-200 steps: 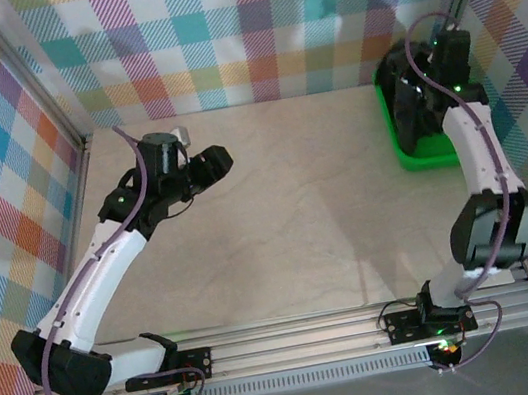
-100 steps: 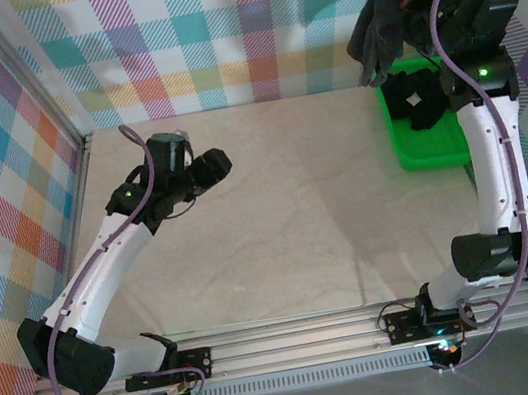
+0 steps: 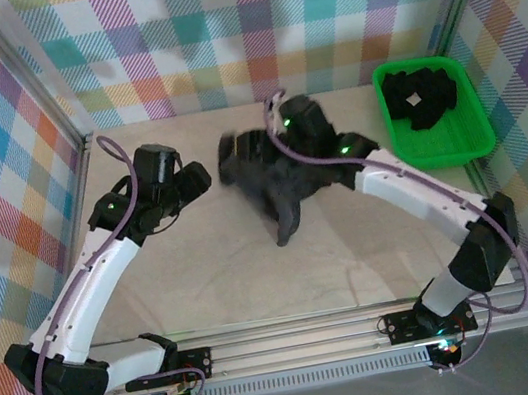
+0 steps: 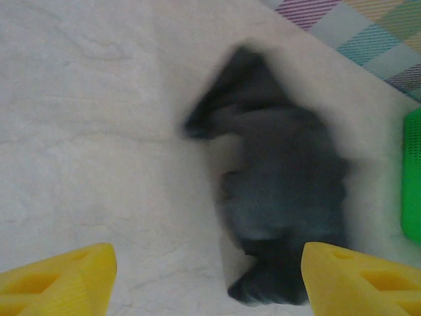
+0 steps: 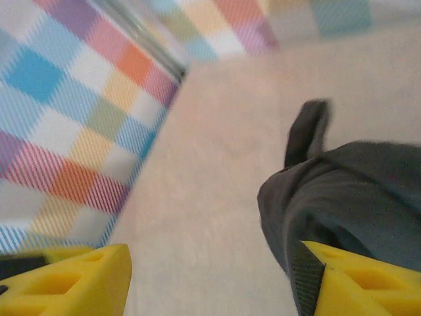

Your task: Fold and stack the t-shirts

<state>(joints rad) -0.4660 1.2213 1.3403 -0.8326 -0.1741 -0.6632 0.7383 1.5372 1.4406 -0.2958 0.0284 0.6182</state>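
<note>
Charcoal t-shirt (image 3: 278, 190) had left the green bin (image 3: 477, 136) and now sat crumpled mid-table. My right gripper (image 5: 214, 263) had just spread wide, cloth brushing one finger, while my left gripper (image 4: 209, 257) gaped empty nearby. I judged flattening came next.

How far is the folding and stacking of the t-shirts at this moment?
Done: nothing folded or stacked. In hand: one t-shirt lies crumpled mid-table, draped against a finger of the open right gripper; the open left gripper faces it. Left: spread and fold it, then the other shirts in the green bin.
</note>
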